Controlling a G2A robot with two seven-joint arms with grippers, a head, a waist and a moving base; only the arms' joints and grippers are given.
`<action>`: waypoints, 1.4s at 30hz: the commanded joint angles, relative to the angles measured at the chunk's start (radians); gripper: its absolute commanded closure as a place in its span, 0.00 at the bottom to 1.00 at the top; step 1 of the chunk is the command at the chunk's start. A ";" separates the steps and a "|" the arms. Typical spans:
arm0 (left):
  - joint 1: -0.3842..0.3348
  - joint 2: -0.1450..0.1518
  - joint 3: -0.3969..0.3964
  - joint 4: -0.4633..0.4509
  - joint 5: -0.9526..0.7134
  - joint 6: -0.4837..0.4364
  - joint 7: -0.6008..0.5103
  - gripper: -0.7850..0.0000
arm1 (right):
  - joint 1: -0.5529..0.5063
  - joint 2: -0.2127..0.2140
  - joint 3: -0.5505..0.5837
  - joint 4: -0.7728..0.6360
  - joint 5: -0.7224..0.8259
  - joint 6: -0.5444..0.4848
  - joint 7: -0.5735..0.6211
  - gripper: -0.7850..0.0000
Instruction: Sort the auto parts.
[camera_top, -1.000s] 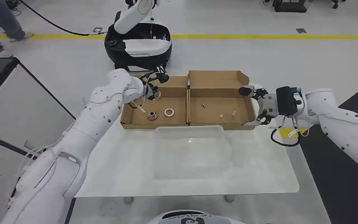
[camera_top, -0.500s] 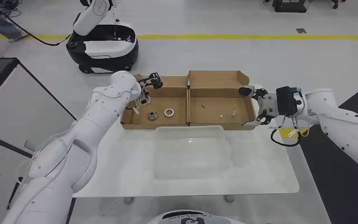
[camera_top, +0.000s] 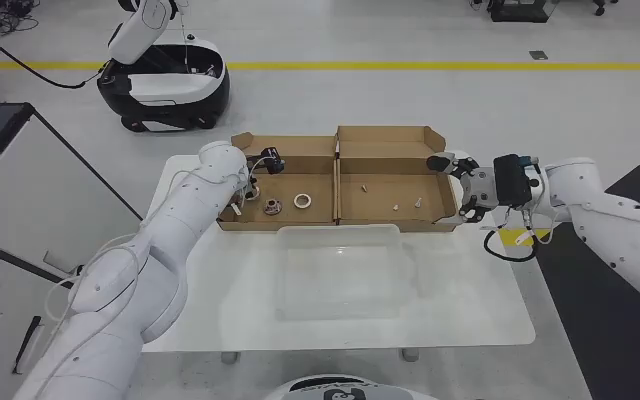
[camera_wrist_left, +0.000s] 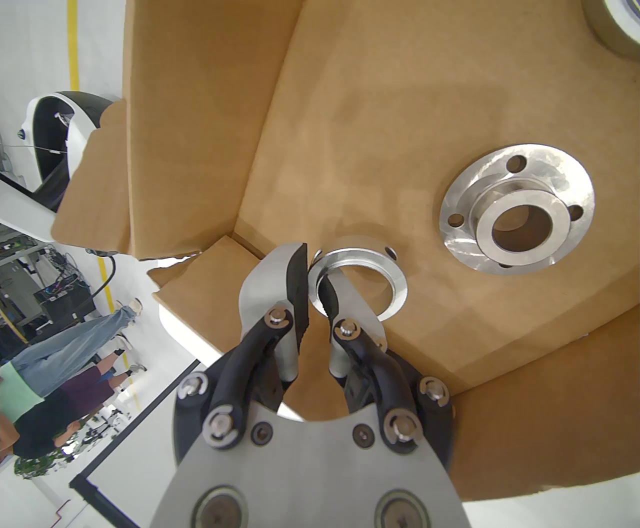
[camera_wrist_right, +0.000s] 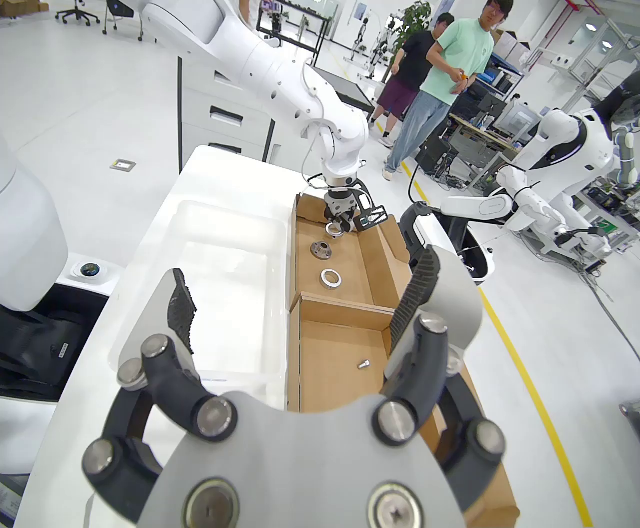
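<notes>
In the left wrist view my left gripper is shut on the rim of a plain metal ring, which rests low in the near left corner of the left cardboard box. A metal flange with bolt holes lies beside it, and a pale ring further along. From above, my left gripper is at the box's left end. The right cardboard box holds small bolts. My right gripper hangs open and empty at that box's right wall.
A clear plastic bin stands on the white table just in front of both boxes. The box walls and raised back flaps fence in the parts. A black-and-white wheeled robot stands on the floor behind the table's left corner.
My left gripper has come from the left box's back flap down into its near left corner, with the ring in it. The wheeled robot behind rolled left. My right arm has kept still.
</notes>
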 joint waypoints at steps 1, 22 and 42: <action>-0.001 -0.007 0.002 0.013 0.001 -0.004 0.001 1.00 | 0.000 0.000 0.000 0.000 0.000 0.000 0.000 0.00; -0.044 -0.037 -0.024 0.070 -0.026 -0.025 0.059 0.00 | 0.000 0.000 0.000 0.000 0.000 0.000 0.000 0.00; 0.015 0.122 -0.251 -0.388 -0.383 -0.394 0.168 0.00 | 0.000 0.000 0.000 0.000 0.000 0.000 0.000 0.00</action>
